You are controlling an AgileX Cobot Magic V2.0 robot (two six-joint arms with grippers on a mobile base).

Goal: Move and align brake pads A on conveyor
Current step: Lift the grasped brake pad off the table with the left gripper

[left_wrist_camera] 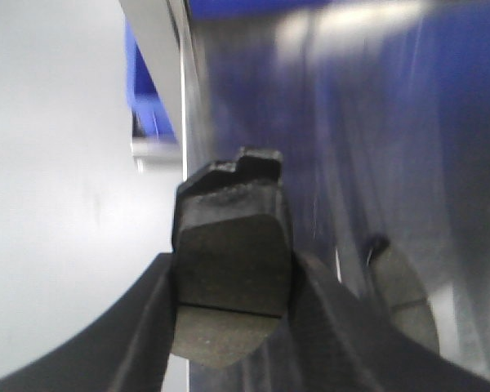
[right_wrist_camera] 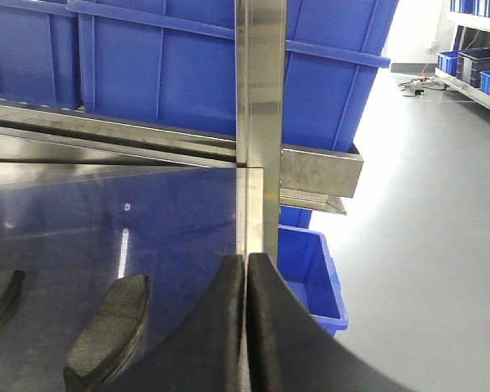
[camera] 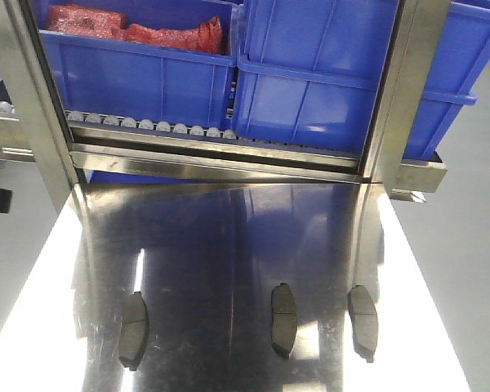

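the left gripper [left_wrist_camera: 233,265] is clamping one brake pad, the held pad [left_wrist_camera: 229,245], between its two black fingers [left_wrist_camera: 151,327]. it is gripping the pad across its narrow width, with the grey face turned toward the wrist camera and the notched end of the black backing plate pointing away. the held pad is hanging over the left edge of the steel table [camera: 229,245], partly above the pale floor [left_wrist_camera: 57,163]. just to its right the left pad [left_wrist_camera: 404,294] is lying flat on the table.

the right gripper [right_wrist_camera: 246,265] is pressing its fingers together with nothing between them. it is hovering at the right edge of the table, in line with a steel post [right_wrist_camera: 257,122].

in the front view three pads are lying on the shiny table in its near part, their long sides running away from the robot. the left pad [camera: 133,329] is sitting well apart from the middle pad [camera: 283,320], which is lying near the right pad [camera: 363,322]. behind the table, blue bins [camera: 310,98] are sitting on a row of rollers [camera: 147,124], and one bin is holding red bundles [camera: 139,28].
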